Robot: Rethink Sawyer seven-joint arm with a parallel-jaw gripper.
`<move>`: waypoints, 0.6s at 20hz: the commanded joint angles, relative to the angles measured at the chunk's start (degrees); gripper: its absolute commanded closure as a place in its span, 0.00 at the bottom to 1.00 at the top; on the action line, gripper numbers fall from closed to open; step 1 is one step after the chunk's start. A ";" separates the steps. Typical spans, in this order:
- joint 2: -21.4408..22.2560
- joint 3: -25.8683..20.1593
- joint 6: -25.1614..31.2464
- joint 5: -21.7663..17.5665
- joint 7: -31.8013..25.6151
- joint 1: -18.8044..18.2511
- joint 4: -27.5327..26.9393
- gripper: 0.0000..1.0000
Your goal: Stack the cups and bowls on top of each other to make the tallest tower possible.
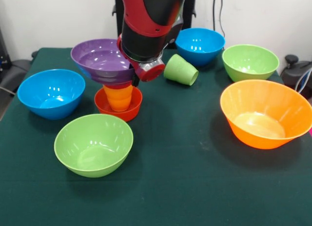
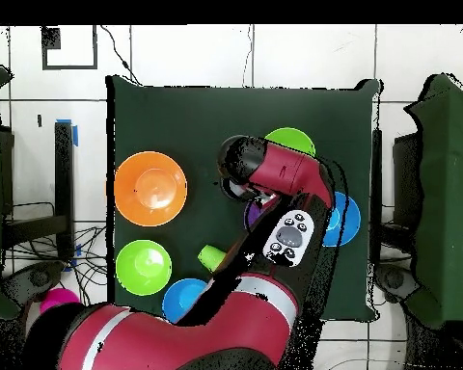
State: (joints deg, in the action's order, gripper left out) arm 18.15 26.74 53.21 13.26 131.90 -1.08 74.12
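Observation:
The tower stands left of centre: a small red-orange bowl (image 1: 118, 109) holds the orange cup (image 1: 118, 96), and the shallow purple bowl (image 1: 100, 60) rests on a red cup nested in the orange cup, tilted down to the right. My gripper (image 1: 134, 77) is at the purple bowl's right rim, hidden under the arm's wrist (image 1: 146, 40). The light green cup (image 1: 181, 70) lies on its side just right of the arm; it also shows in the overhead view (image 2: 209, 255). No magenta bowl is on the tower; a magenta round thing (image 2: 57, 301) shows beside the table.
Around the tower stand two blue bowls (image 1: 51, 93) (image 1: 200, 45), two light green bowls (image 1: 93, 144) (image 1: 250, 61) and the largest orange bowl (image 1: 265, 113), all on the dark green table cloth (image 1: 185, 187). The arm (image 2: 274, 173) covers the tower in the overhead view.

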 commanded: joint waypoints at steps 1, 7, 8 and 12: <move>-5.61 -13.48 -3.77 2.33 2.35 -1.23 5.37 1.00; -5.55 -15.41 -3.17 3.02 0.82 -2.34 5.37 1.00; -5.12 -15.69 -2.99 3.19 0.66 -2.42 5.79 1.00; -4.84 -16.28 -3.09 3.16 1.04 -2.61 6.20 1.00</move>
State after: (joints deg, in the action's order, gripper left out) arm 19.06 24.87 53.23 13.43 131.90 -2.96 74.33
